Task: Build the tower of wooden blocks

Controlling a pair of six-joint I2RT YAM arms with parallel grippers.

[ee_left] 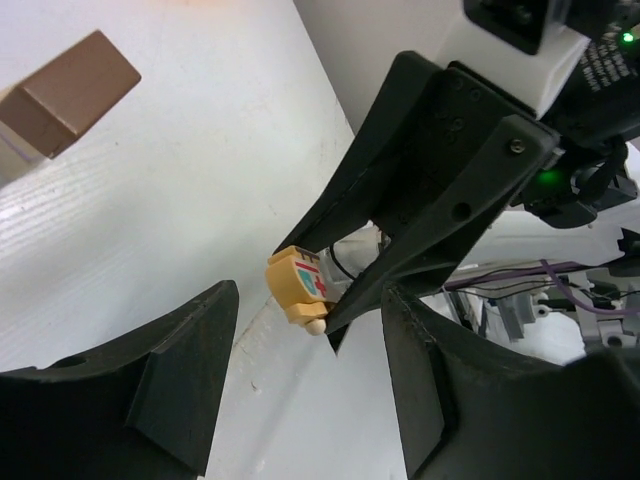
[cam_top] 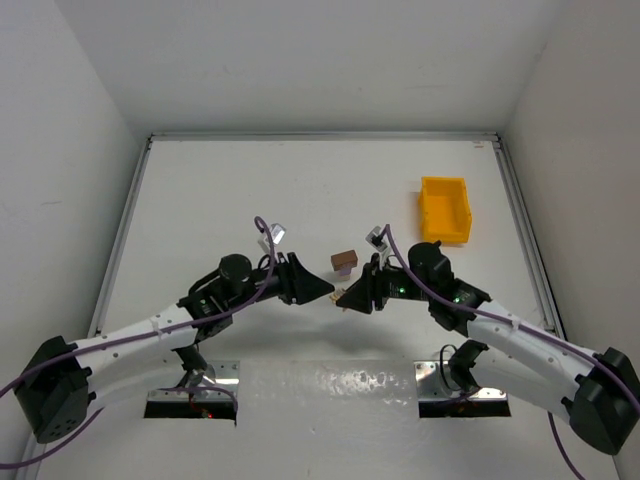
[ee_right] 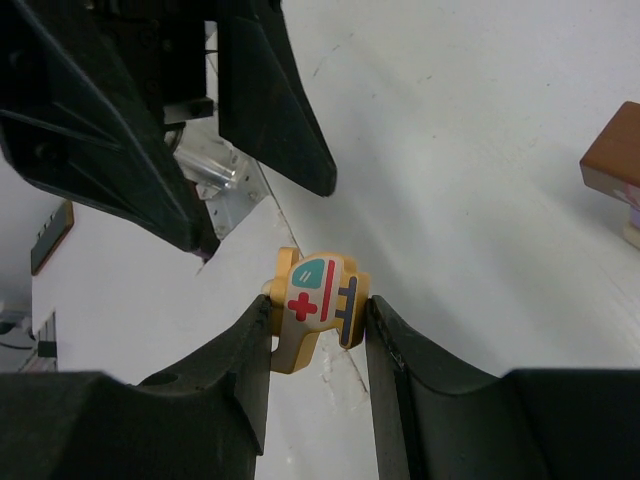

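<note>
1. The right pincer [ee_right: 317, 303] pinches a small painted block [ee_right: 305, 320] by its two faces. Only its fingertips hold it, so the block could twist or drop if bumped.
2. The left pincer [ee_left: 308, 292] stands spread, tip to tip with the right one and just clear of the block. A careless swing by either arm could knock the block loose or make the fingers collide.
3. The wood block tower [cam_top: 344, 262], topped by a dark brown piece, stands ahead of the right pincer's tips and a little to their right, near but apart. It looks narrow, so an off-centre or hard placement could topple it.
4. The white table [cam_top: 300, 190] is smooth and matte, and a dropped block would likely skid.
5. Plain white walls close in three sides. A yellow bin [cam_top: 445, 210] sits well beyond the right pincer.
</note>
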